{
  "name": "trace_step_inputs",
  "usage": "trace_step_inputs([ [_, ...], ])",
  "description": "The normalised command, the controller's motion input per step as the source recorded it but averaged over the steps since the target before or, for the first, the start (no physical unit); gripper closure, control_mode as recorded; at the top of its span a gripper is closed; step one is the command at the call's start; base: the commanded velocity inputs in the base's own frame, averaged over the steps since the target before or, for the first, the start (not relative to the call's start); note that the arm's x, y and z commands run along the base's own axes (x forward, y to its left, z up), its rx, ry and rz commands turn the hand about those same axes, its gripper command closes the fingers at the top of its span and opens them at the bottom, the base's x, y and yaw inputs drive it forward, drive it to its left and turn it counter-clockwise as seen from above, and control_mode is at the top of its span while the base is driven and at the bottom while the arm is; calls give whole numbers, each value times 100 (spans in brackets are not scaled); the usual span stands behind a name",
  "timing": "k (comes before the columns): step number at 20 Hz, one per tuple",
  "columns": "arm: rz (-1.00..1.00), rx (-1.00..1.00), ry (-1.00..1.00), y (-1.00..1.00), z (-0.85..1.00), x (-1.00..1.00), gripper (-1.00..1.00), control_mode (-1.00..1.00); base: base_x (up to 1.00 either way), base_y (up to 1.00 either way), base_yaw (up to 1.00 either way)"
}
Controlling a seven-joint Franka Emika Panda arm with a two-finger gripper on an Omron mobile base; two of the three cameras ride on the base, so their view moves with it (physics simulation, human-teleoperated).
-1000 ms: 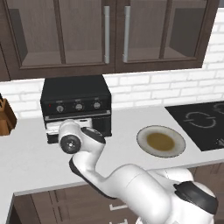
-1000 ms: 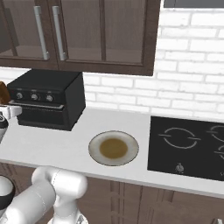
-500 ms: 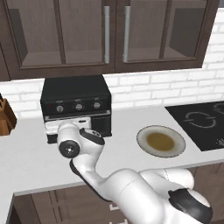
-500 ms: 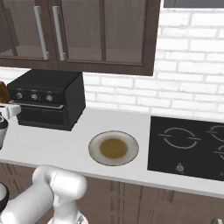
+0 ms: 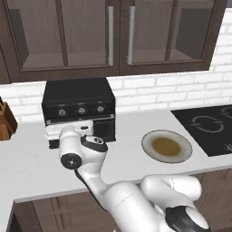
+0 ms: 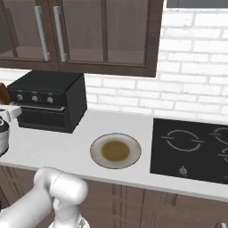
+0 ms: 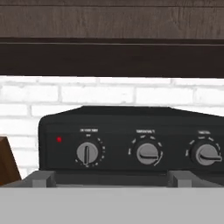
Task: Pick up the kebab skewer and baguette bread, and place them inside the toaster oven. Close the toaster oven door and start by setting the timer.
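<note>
Round plate [image 5: 166, 147] on white counter [image 5: 31, 163], black cooktop [image 6: 191, 147] beside it — dark wall cabinets [image 5: 113, 36] above

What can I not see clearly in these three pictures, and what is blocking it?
- Lower front of the toaster oven and its door, left base view: hidden behind the arm and tool.
- Inside of the oven, right base view: too dark to tell what lies there.
- Knob labels, hand view: too small and blurred to read.
- Brown wooden object, hand view: cut off by the left edge.
- Plate, right base view: its brown contents cannot be identified.
</note>
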Motion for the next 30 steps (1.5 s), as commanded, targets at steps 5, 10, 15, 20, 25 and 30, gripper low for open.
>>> trace_step_inputs([
  [5, 0, 0, -7, 0, 0, 32, -100, -100, 0, 0, 0],
  [10, 0, 0, -1, 1, 0, 25, -100, -100, 0, 0, 0],
  [15, -2, 0, 0, 17, 0, 8, -100, -100, 0, 0, 0],
  [20, -3, 0, 0, 34, 0, 21, -100, -100, 0, 0, 0],
  [25, -3, 0, 0, 20, 0, 24, -100, -100, 0, 0, 0],
  [30, -3, 0, -1, 1, -2, 20, -100, -100, 0, 0, 0],
])
